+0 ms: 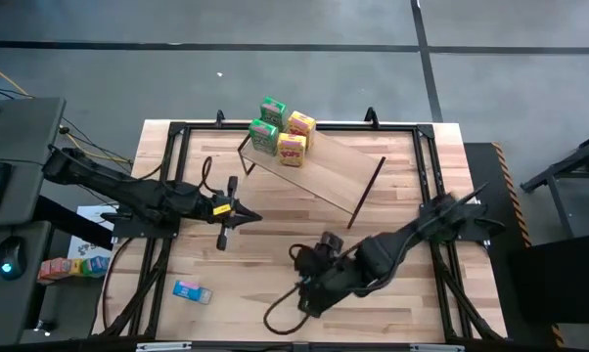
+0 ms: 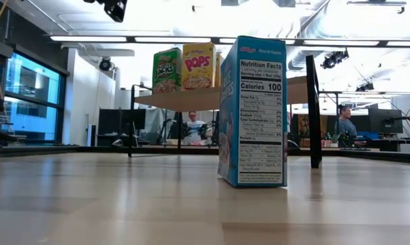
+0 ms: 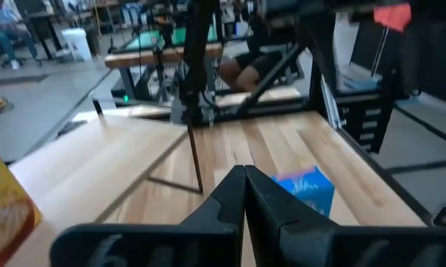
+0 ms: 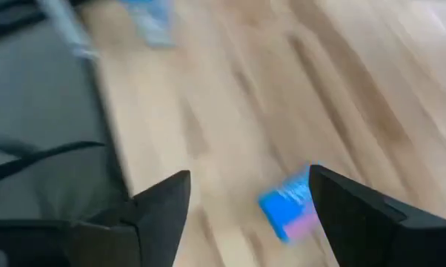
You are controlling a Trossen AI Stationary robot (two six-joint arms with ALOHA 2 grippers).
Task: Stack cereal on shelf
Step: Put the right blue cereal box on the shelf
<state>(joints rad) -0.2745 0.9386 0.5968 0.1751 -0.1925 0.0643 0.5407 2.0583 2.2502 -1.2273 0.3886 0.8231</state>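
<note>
The shelf (image 1: 324, 171) stands slantwise at the table's far middle on thin black legs. On its left end stand two green cereal boxes (image 1: 267, 123) and two yellow ones (image 1: 295, 137), also seen in the low view (image 2: 183, 67). A blue cereal box (image 2: 253, 112) stands upright on its small end on the tabletop. It shows below and between the fingers of my open right gripper (image 4: 249, 178), which hangs above it, apart from it. Another blue box (image 1: 192, 290) lies flat near the front left. My left gripper (image 1: 253, 217) is shut and empty at mid-left, pointing right.
A black frame (image 1: 427, 176) runs around the tabletop, and a dark cable (image 1: 275, 315) loops at the near edge. To the left of the table lie a mouse (image 1: 9, 259) and some colourful packs (image 1: 71, 266). People sit in the room beyond (image 2: 191, 126).
</note>
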